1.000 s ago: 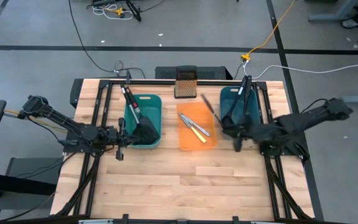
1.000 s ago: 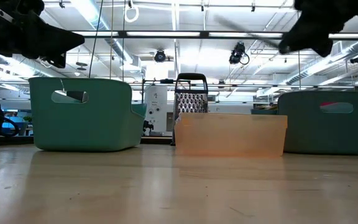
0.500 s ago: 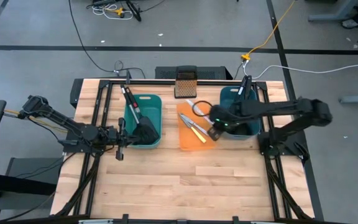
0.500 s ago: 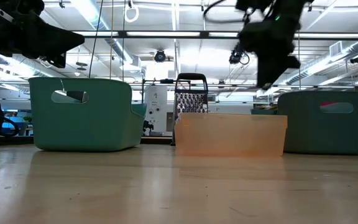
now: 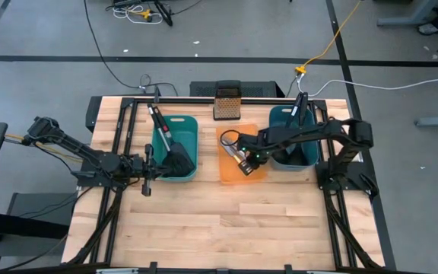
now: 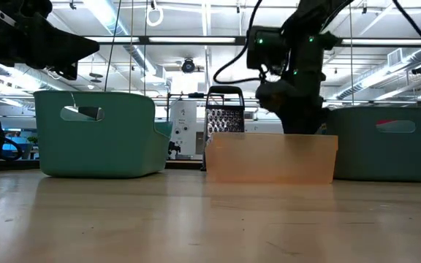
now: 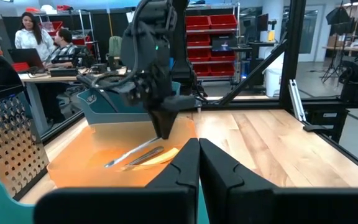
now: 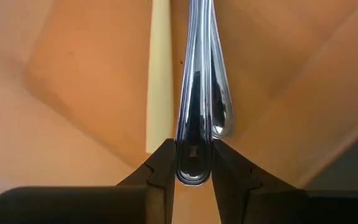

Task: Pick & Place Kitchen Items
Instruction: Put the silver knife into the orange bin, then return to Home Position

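Silver table knife (image 8: 194, 93), end between right tool (image 8: 193, 163) fingers

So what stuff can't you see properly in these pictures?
- High view: the silver knives in the orange tray are hidden under the right gripper.
- Low view: the tray wall hides what lies inside.
- Right wrist view: the silver knife between the fingers is cut off by the edge.
- High view: the left gripper is too small to judge.

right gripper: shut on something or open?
Shut on a silver knife: right gripper fingers press its handle end from both sides, low inside the orange tray.
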